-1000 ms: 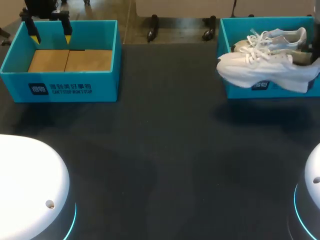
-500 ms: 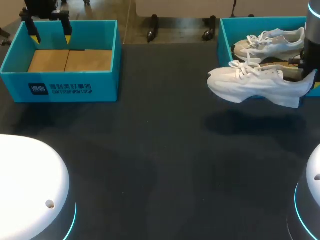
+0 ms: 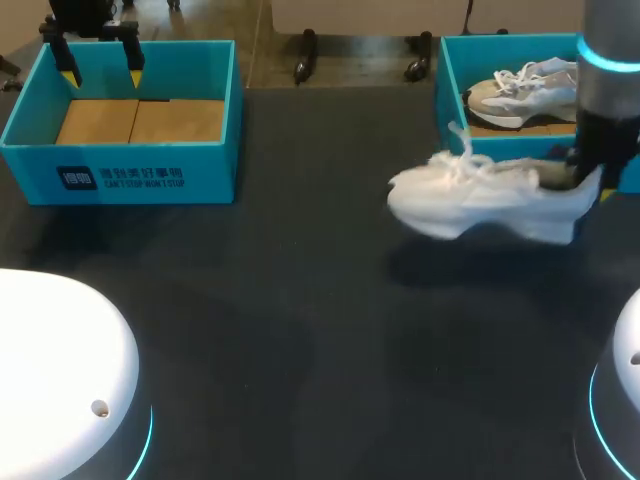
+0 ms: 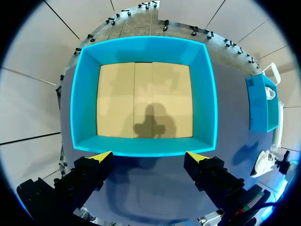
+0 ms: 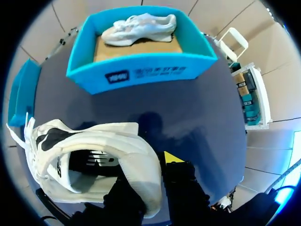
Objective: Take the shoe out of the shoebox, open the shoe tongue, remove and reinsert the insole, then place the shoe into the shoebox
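A white shoe (image 3: 480, 195) hangs above the table in front of the right shoebox (image 3: 446, 80), toe pointing left. My right gripper (image 3: 585, 180) is shut on its heel. In the right wrist view the heel collar (image 5: 141, 162) sits between the fingers of the right gripper (image 5: 146, 176), one yellow tip (image 5: 171, 157) showing outside it. A second white shoe (image 3: 520, 92) lies in that box (image 5: 141, 70). My left gripper (image 3: 100, 65) stands open over the left box (image 3: 120, 175); the left wrist view shows that gripper (image 4: 149, 157) above the box's rim (image 4: 141, 42).
The left box holds only a tan cardboard floor (image 4: 143, 99). Dark table stretches between the two boxes. Two white robot bases (image 3: 60, 370) sit at the near corners.
My right arm has carried the shoe leftward and down, out past the front wall of the right box. The left arm has stayed still.
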You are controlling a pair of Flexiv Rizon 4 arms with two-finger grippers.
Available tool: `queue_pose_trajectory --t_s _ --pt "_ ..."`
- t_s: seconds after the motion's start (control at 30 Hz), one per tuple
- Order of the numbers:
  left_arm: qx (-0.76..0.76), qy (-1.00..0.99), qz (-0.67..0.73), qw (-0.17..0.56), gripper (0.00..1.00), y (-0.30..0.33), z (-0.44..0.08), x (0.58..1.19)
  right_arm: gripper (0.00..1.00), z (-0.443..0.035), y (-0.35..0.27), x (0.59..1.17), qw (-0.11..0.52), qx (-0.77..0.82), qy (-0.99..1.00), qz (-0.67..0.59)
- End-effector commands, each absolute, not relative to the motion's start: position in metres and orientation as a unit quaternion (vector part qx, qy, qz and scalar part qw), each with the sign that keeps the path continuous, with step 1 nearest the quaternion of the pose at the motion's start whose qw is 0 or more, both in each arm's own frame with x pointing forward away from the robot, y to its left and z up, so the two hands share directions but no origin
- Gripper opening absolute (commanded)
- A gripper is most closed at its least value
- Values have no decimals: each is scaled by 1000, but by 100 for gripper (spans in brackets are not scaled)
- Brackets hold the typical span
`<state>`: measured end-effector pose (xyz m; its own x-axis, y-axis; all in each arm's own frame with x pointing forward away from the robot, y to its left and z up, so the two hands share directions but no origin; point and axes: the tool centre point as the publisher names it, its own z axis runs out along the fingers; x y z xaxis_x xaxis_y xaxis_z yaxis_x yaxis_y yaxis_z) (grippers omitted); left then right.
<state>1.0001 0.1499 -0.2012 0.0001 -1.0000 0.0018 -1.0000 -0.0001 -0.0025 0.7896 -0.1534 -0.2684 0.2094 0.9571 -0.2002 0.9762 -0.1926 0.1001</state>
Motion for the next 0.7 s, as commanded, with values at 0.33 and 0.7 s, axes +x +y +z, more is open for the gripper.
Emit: queue_pose_trajectory --t_s 0.33,0.7 --pt "-707 707 -1 0 100 150 -200 1000 0 -294 -116 760 97 765 636 -41" --pt "-707 707 -1 0 100 150 -200 1000 0 -301 -104 757 111 756 643 -57"
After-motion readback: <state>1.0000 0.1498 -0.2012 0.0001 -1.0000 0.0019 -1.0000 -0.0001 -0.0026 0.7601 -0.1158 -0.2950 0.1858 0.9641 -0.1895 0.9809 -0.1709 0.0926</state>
